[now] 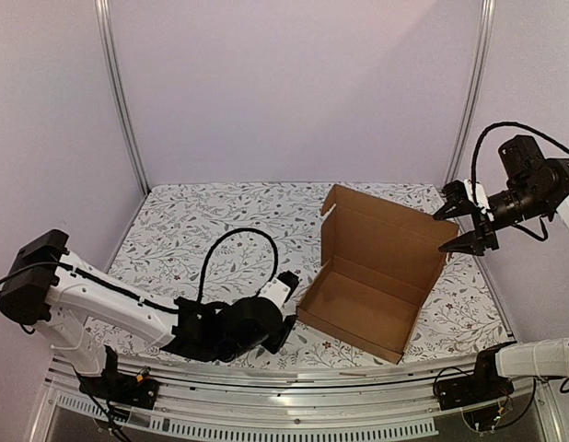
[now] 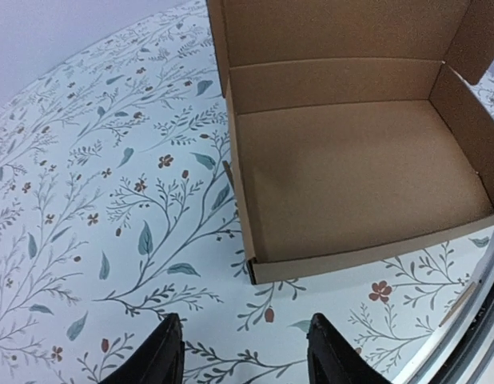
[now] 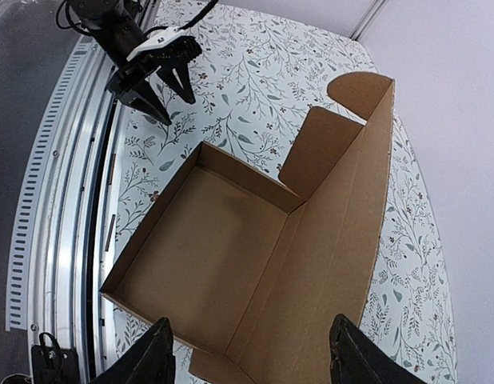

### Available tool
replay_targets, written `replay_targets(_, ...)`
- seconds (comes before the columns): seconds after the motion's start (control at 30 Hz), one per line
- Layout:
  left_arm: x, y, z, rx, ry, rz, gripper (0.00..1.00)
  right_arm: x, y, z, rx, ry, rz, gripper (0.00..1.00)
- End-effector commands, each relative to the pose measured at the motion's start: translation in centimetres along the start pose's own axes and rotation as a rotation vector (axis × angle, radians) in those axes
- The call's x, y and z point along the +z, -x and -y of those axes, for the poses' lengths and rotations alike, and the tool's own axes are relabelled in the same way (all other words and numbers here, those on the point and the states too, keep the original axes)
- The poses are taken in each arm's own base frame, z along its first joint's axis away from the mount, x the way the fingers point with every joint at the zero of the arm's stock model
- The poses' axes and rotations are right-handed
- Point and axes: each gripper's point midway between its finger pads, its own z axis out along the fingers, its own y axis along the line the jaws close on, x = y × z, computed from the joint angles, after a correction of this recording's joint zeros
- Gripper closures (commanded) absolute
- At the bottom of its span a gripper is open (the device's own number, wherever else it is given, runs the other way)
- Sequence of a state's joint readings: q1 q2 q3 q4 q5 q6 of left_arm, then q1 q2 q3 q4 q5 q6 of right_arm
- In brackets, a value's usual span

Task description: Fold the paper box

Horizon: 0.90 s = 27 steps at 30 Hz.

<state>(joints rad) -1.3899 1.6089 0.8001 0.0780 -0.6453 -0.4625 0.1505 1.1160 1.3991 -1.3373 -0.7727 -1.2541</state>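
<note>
Paper box [image 1: 363, 299] lid [image 1: 386, 241] upright; right gripper [image 1: 455, 230] and left gripper [image 2: 244, 328] both gape empty, so best tip lid down evenly by its top edge.

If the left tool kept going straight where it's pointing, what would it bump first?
Probably the paper box, at its low near wall by the corner. Only flowery tablecloth lies between, though the left tool might skim that first.

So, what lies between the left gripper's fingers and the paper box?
Only bare floral table cover, seen in the left wrist view: nothing stands between the left gripper and the near wall of the paper box.
</note>
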Motion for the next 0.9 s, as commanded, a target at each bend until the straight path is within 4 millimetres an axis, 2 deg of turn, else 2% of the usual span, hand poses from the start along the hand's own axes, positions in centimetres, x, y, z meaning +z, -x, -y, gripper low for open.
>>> replay_targets(0.0, 1.0, 6.0, -2.5, 0.014, 0.029, 0.137, 0.45, -0.6, -0.9, -6.8, 0.245, 0.216, -0.034, 0.35)
replay_targets(0.17, 4.1, 10.5, -4.3, 0.059, -0.009, 0.156, 0.43, -0.3, -1.1, -7.0, 0.274, 0.205, -0.031, 0.38)
replay_targets(0.27, 6.5, 11.9, -4.1, 0.097, -0.06, 0.151, 0.43, -0.9, -0.5, -7.3, 0.268, 0.184, -0.016, 0.38)
replay_targets(0.43, 9.4, 13.9, -3.1, 0.137, -0.115, 0.149, 0.44, -3.0, 2.0, -6.4, 0.244, 0.089, 0.017, 0.38)
replay_targets(0.53, 10.5, 15.0, -2.9, 0.132, -0.111, 0.157, 0.46, -4.0, 2.8, -5.2, 0.232, 0.021, 0.012, 0.35)
replay_targets(0.63, 11.3, 15.4, -2.5, 0.133, -0.12, 0.161, 0.49, -4.1, 2.5, -3.3, 0.259, -0.044, -0.016, 0.33)
replay_targets(0.87, 12.2, 15.3, -3.2, 0.094, -0.063, 0.156, 0.75, -2.7, -0.6, 1.7, 0.363, -0.171, -0.137, 0.32)
